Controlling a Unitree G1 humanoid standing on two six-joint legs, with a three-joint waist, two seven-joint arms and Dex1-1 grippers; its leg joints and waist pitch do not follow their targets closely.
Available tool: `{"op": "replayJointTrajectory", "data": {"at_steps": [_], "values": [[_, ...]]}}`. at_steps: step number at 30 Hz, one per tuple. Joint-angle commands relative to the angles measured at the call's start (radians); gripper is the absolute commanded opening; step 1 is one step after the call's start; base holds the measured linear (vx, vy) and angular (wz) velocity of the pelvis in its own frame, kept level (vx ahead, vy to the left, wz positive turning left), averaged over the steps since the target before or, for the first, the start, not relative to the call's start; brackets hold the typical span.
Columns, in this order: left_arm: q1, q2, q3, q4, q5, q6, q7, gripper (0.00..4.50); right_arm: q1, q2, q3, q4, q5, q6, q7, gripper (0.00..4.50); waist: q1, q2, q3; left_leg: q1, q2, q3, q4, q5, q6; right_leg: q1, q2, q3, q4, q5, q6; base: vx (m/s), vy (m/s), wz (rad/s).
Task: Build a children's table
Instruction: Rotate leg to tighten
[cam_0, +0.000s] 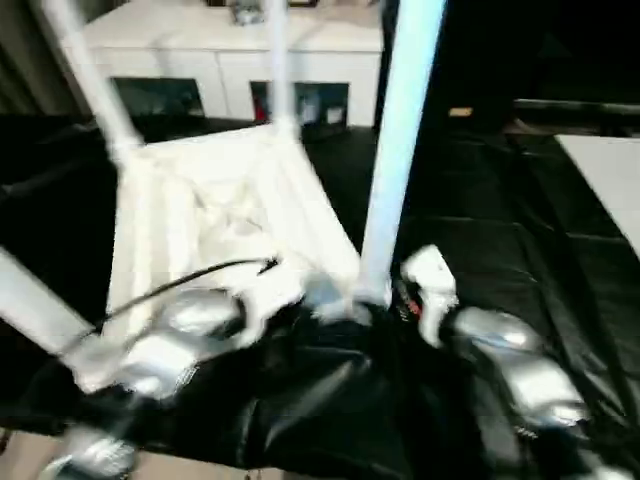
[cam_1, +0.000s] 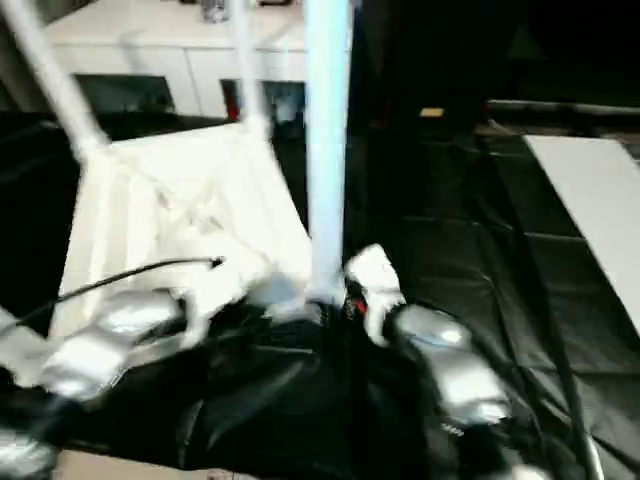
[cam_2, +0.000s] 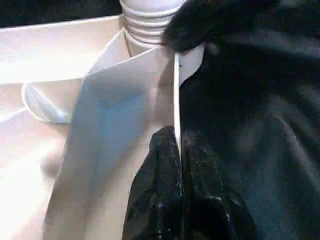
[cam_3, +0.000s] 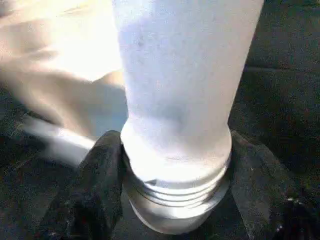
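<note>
1 leg (cam_3: 175, 100) rises straight up between our right hand's (cam_3: 172, 195) fingers hugging its threaded base, while our left hand (cam_2: 179, 150) pinches the tabletop (cam_0: 215, 215) rim.

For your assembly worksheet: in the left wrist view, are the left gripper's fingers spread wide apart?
No, the left gripper is pinched shut on the tabletop's thin edge.

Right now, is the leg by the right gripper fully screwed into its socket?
No. In the right wrist view, threads still show at the base of the leg.
</note>
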Motion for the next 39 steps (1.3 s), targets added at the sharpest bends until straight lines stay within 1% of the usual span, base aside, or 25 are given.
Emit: {"op": "replayJointTrajectory", "data": {"at_steps": [1,2,3,4,5,6,7,8,9,11,12,14,15,16,18,21,22,23,25,27,29,31,34,36,39], "values": [[-0.013,-0.064,-0.055,0.073,0.051,0.086,0.097,0.0,-0.016,0.06,-0.023,0.088,-0.062,0.055,-0.205,2.66,-0.002,-0.008,-0.039,0.006,0.042,-0.02,-0.085,-0.245,-0.023,0.021,-0.079,0.045,-0.102,-0.414,-0.163,0.0,0.0,0.0],[-0.013,-0.064,-0.055,0.073,0.051,0.086,0.097,0.0,-0.016,0.06,-0.023,0.088,-0.062,0.055,-0.205,2.66,-0.002,-0.008,-0.04,0.005,0.041,-0.023,-0.086,-0.245,-0.027,0.021,-0.08,0.044,-0.104,-0.421,-0.155,0.0,0.0,0.0],[-0.045,-0.131,-0.058,0.123,0.071,0.119,0.177,0.0,-0.036,0.121,-0.027,0.122,-0.083,0.055,-0.303,2.66,-0.005,-0.008,-0.04,0.004,0.043,-0.023,-0.087,-0.246,-0.026,0.022,-0.079,0.045,-0.104,-0.416,-0.15,0.0,0.0,0.0],[-0.059,-0.155,-0.057,0.146,0.073,0.127,0.198,0.0,-0.046,0.143,-0.023,0.132,-0.09,0.046,-0.325,2.66,-0.006,-0.005,-0.042,0.007,0.042,-0.023,-0.086,-0.257,-0.028,0.017,-0.079,0.046,-0.107,-0.413,-0.148,0.0,0.0,0.0],[-0.059,-0.155,-0.057,0.146,0.073,0.127,0.198,0.0,-0.046,0.143,-0.023,0.132,-0.09,0.046,-0.325,2.66,-0.005,-0.005,-0.04,0.008,0.042,-0.022,-0.087,-0.262,-0.028,0.015,-0.079,0.045,-0.109,-0.416,-0.147,0.0,0.0,0.0],[-0.079,-0.179,-0.062,0.177,0.085,0.127,0.221,0.0,-0.061,0.172,-0.006,0.135,-0.095,0.02,-0.323,2.66,-0.001,-0.001,-0.044,0.01,0.042,-0.023,-0.086,-0.268,-0.02,0.017,-0.082,0.047,-0.109,-0.392,-0.147,0.0,0.0,0.0],[-0.079,-0.179,-0.062,0.177,0.085,0.127,0.221,0.0,-0.061,0.172,-0.006,0.135,-0.095,0.02,-0.323,2.66,-0.002,-0.004,-0.043,0.006,0.043,-0.022,-0.087,-0.264,-0.016,0.017,-0.079,0.048,-0.109,-0.374,-0.147,0.0,0.0,0.0],[-0.091,-0.182,-0.068,0.199,0.096,0.116,0.216,0.0,-0.066,0.178,0.011,0.116,-0.082,-0.04,-0.265,2.66,-0.001,0.001,-0.044,0.003,0.043,-0.024,-0.089,-0.264,-0.012,0.021,-0.079,0.047,-0.105,-0.353,-0.149,0.0,0.0,0.0],[-0.095,-0.18,-0.067,0.207,0.101,0.11,0.215,0.0,-0.066,0.183,0.01,0.109,-0.077,-0.062,-0.252,3.01,-0.002,0.0,-0.043,0.002,0.043,-0.023,-0.09,-0.276,-0.009,0.02,-0.079,0.046,-0.107,-0.361,-0.147,0.0,0.0,0.0],[-0.093,-0.164,-0.069,0.205,0.105,0.104,0.192,0.0,-0.052,0.184,-0.008,0.07,-0.045,-0.079,-0.218,3.35,0.0,-0.002,-0.047,0.002,0.043,-0.023,-0.088,-0.27,-0.001,0.021,-0.082,0.048,-0.108,-0.364,-0.144,0.0,0.0,0.0],[-0.089,-0.152,-0.07,0.196,0.106,0.104,0.179,0.0,-0.043,0.171,-0.007,0.043,-0.049,-0.092,-0.211,3.38,0.001,0.0,-0.048,-0.001,0.044,-0.022,-0.087,-0.245,0.007,0.023,-0.081,0.048,-0.104,-0.319,-0.156,0.0,0.0,0.0],[-0.082,-0.131,-0.072,0.181,0.108,0.103,0.157,0.0,-0.03,0.148,-0.012,0.0,-0.035,-0.086,-0.184,3.58,0.001,-0.002,-0.049,-0.005,0.045,-0.022,-0.09,-0.233,0.015,0.026,-0.08,0.046,-0.101,-0.301,-0.157,0.0,0.0,0.0],[-0.076,-0.113,-0.075,0.17,0.108,0.102,0.142,0.0,-0.023,0.129,-0.016,-0.025,-0.031,-0.083,-0.175,3.7,0.003,0.0,-0.049,-0.005,0.046,-0.023,-0.089,-0.23,0.016,0.027,-0.08,0.046,-0.101,-0.297,-0.157,0.0,0.0,0.0],[-0.07,-0.095,-0.079,0.158,0.108,0.087,0.123,0.0,-0.016,0.106,-0.014,-0.049,-0.026,-0.074,-0.154,3.79,0.002,-0.001,-0.053,-0.008,0.047,-0.024,-0.088,-0.206,0.021,0.031,-0.079,0.047,-0.095,-0.261,-0.163,0.0,0.0,0.0],[-0.059,-0.068,-0.083,0.136,0.105,0.077,0.093,0.0,-0.005,0.066,-0.004,-0.082,-0.027,-0.059,-0.116,3.91,0.002,-0.001,-0.051,-0.012,0.047,-0.024,-0.089,-0.193,0.028,0.034,-0.078,0.044,-0.094,-0.236,-0.166,0.0,0.0,0.0],[-0.017,0.022,-0.092,0.05,0.084,0.06,-0.021,0.0,0.045,-0.076,0.022,-0.189,-0.005,-0.038,0.077,4.0,0.004,-0.002,-0.052,-0.012,0.05,-0.023,-0.086,-0.184,0.041,0.037,-0.08,0.047,-0.093,-0.227,-0.166,0.0,0.0,0.0],[-0.005,0.051,-0.098,0.026,0.078,0.027,-0.06,0.0,0.064,-0.112,0.022,-0.218,0.021,-0.034,0.145,4.0,0.003,-0.002,-0.052,-0.013,0.05,-0.02,-0.084,-0.172,0.048,0.035,-0.078,0.048,-0.089,-0.193,-0.178,0.0,0.0,0.0],[0.014,0.083,-0.103,-0.007,0.058,0.004,-0.117,0.0,0.085,-0.154,0.028,-0.244,0.041,-0.035,0.213,4.0,0.007,-0.002,-0.054,-0.012,0.053,-0.022,-0.083,-0.171,0.058,0.039,-0.082,0.049,-0.088,-0.177,-0.186,0.0,0.0,0.0],[0.053,0.162,-0.116,-0.07,0.021,-0.032,-0.236,0.0,0.126,-0.248,0.047,-0.281,0.056,-0.057,0.341,4.0,0.006,0.007,-0.055,-0.012,0.051,-0.021,-0.081,-0.151,0.069,0.037,-0.079,0.046,-0.083,-0.132,-0.205,0.0,0.0,0.0],[0.066,0.195,-0.117,-0.088,0.008,-0.043,-0.275,0.0,0.141,-0.283,0.057,-0.299,0.069,-0.052,0.39,4.0,0.004,0.004,-0.055,-0.014,0.053,-0.021,-0.081,-0.127,0.082,0.039,-0.076,0.046,-0.077,-0.067,-0.223,0.0,0.0,0.0],[0.072,0.21,-0.114,-0.099,-0.003,-0.046,-0.294,0.0,0.146,-0.299,0.062,-0.306,0.076,-0.047,0.413,4.0,0.005,0.006,-0.058,-0.007,0.052,-0.017,-0.076,-0.123,0.09,0.037,-0.077,0.045,-0.075,-0.042,-0.249,0.0,0.0,0.0],[0.086,0.239,-0.11,-0.137,-0.026,-0.037,-0.332,0.0,0.139,-0.311,0.067,-0.303,0.088,-0.041,0.426,4.0,0.008,0.005,-0.056,-0.008,0.053,-0.017,-0.078,-0.115,0.091,0.039,-0.077,0.044,-0.072,-0.036,-0.258,0.0,0.0,0.0],[0.096,0.256,-0.109,-0.158,-0.032,-0.035,-0.345,0.0,0.132,-0.308,0.069,-0.301,0.09,-0.033,0.439,4.0,0.007,0.005,-0.053,-0.007,0.054,-0.017,-0.081,-0.139,0.079,0.038,-0.078,0.044,-0.076,-0.086,-0.254,0.0,0.0,0.0],[0.101,0.263,-0.108,-0.158,-0.029,-0.04,-0.343,0.0,0.128,-0.301,0.072,-0.296,0.088,-0.034,0.448,4.0,0.007,0.001,-0.051,-0.005,0.052,-0.016,-0.082,-0.156,0.07,0.036,-0.077,0.045,-0.08,-0.126,-0.246,0.0,0.0,0.0],[0.107,0.268,-0.106,-0.157,-0.031,-0.046,-0.35,0.0,0.125,-0.291,0.075,-0.292,0.101,-0.035,0.462,4.0,0.007,0.002,-0.052,-0.006,0.052,-0.017,-0.083,-0.154,0.062,0.037,-0.077,0.046,-0.079,-0.139,-0.236,0.0,0.0,0.0]]}}
